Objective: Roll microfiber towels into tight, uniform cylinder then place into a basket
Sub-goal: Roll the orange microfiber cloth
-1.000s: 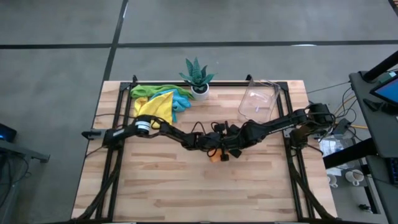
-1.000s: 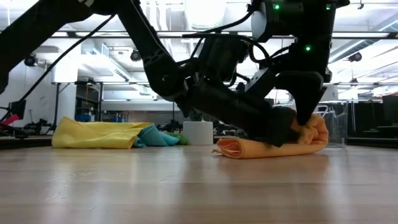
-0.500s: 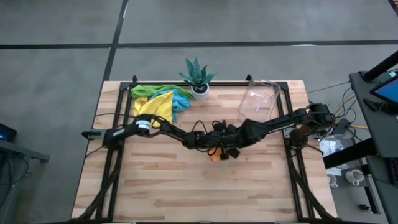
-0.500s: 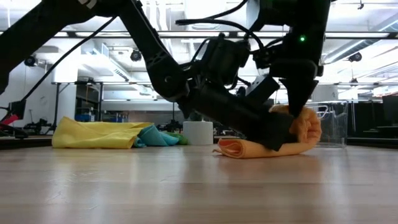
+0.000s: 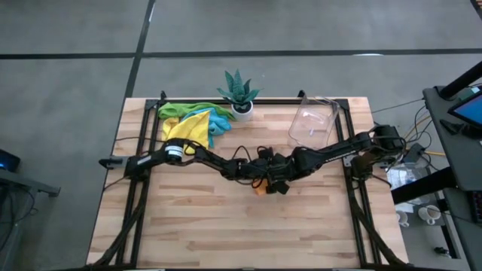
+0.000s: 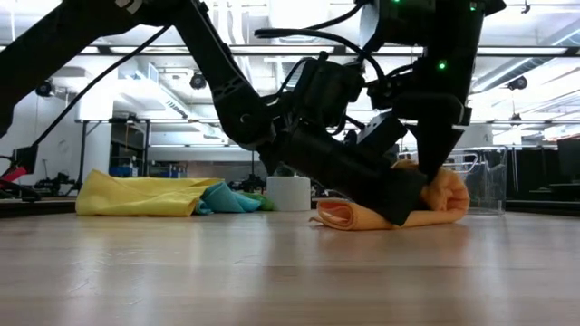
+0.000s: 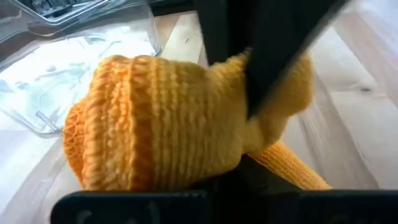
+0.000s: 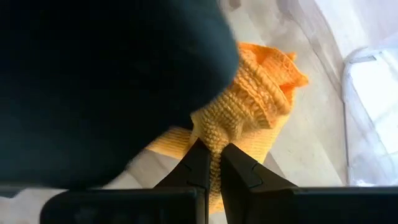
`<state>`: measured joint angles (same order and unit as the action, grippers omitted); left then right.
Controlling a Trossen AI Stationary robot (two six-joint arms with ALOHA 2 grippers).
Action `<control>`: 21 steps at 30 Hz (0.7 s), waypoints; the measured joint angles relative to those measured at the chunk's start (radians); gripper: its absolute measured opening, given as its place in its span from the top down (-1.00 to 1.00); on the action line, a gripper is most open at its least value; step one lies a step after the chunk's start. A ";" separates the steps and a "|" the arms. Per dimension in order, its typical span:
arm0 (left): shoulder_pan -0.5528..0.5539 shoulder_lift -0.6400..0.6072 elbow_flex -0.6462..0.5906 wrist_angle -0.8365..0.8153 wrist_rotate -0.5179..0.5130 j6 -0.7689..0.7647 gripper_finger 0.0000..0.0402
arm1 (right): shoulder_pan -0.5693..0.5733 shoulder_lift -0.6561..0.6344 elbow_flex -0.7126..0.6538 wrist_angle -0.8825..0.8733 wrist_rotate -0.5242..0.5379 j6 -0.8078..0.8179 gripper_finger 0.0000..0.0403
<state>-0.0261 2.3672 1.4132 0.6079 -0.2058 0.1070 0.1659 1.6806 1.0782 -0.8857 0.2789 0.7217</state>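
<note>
Mid-table, in front of the basket [image 5: 312, 124], both grippers meet on the orange towel [image 6: 435, 199]. The left gripper [image 6: 405, 195] and right gripper [image 8: 211, 163] each pinch its folds, jaws clenched on cloth.
</note>
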 joint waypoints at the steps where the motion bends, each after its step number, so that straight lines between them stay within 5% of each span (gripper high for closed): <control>1: 0.000 0.000 0.000 0.000 0.000 0.000 1.00 | 0.000 0.001 0.000 0.009 -0.002 -0.007 0.94; 10: 0.002 0.000 0.000 -0.019 0.003 -0.001 1.00 | 0.000 0.002 -0.002 0.038 -0.002 -0.031 0.89; 21: 0.003 0.000 -0.009 -0.012 -0.004 0.001 1.00 | -0.001 0.002 -0.005 0.075 -0.036 -0.105 0.33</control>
<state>-0.0233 2.3669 1.4039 0.5963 -0.2096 0.1078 0.1654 1.6825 1.0729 -0.8110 0.2432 0.6162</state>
